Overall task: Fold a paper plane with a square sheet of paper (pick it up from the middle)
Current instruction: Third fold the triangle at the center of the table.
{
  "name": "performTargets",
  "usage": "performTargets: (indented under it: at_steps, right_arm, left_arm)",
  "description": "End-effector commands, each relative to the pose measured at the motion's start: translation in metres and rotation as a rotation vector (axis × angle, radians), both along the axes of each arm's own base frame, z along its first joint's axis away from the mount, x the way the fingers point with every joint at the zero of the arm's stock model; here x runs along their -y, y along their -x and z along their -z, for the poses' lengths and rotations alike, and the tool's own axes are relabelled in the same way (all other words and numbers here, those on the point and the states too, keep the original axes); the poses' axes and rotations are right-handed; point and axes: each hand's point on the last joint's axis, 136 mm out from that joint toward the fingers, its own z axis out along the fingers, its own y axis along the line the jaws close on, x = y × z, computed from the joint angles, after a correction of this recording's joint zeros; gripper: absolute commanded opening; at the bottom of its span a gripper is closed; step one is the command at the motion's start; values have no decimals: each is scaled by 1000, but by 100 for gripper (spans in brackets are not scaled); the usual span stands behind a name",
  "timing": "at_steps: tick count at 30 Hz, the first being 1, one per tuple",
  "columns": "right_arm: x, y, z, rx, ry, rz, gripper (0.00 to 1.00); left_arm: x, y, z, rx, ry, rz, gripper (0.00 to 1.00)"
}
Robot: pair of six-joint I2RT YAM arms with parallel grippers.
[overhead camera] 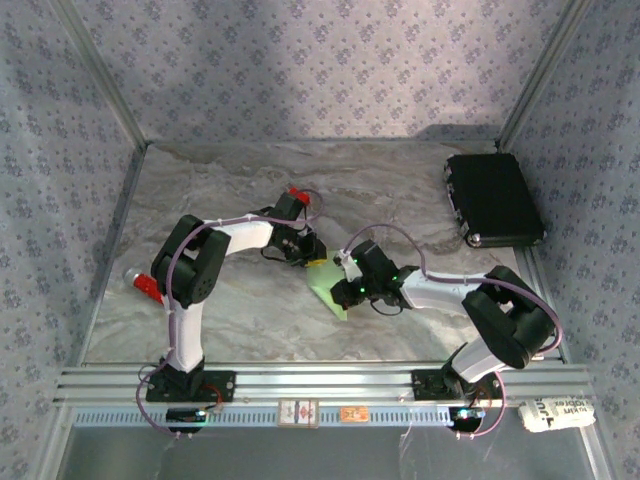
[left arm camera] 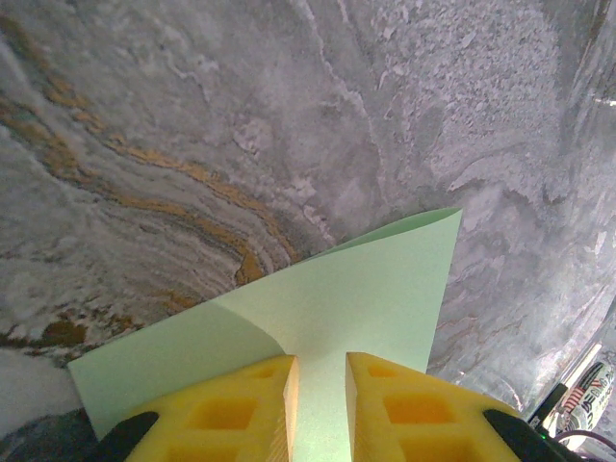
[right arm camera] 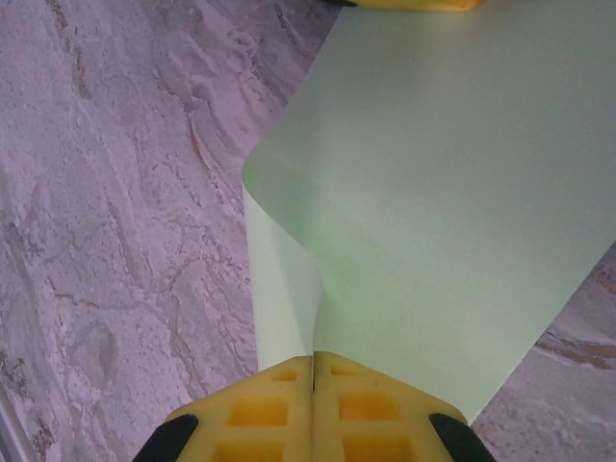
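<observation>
The square sheet of paper [overhead camera: 328,292] is pale green and lies bent on the marble table between the two arms. My right gripper [right arm camera: 313,358] is shut on it, pinching a raised fold of the sheet [right arm camera: 433,192] at its near edge. My left gripper [left arm camera: 320,358] reaches onto the sheet [left arm camera: 366,289] from the opposite side. Its yellow fingers [left arm camera: 260,404] stand a narrow gap apart, with flat paper showing through the gap. From above, the left gripper [overhead camera: 310,250] and the right gripper [overhead camera: 342,278] are close together over the paper. A paper plane is out of view.
A black case [overhead camera: 495,200] lies at the back right. A small red cylinder with a pale end sits by the left arm's elbow. Patterned walls and metal rails [overhead camera: 320,380] enclose the table. A printed roll [overhead camera: 555,412] lies beyond the front rail at right.
</observation>
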Motion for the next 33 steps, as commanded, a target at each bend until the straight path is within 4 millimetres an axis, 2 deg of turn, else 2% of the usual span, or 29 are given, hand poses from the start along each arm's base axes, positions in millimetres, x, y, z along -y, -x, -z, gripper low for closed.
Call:
performTargets:
  at_steps: [1,33]
  right_arm:
    - [2,-7,1,-8,28,32,3]
    - [9,-12,1,-3,53,38,3]
  left_arm:
    - [-8,10,15,-42,-53,5,21]
    - [-9,12,18,-53,-56,2,20]
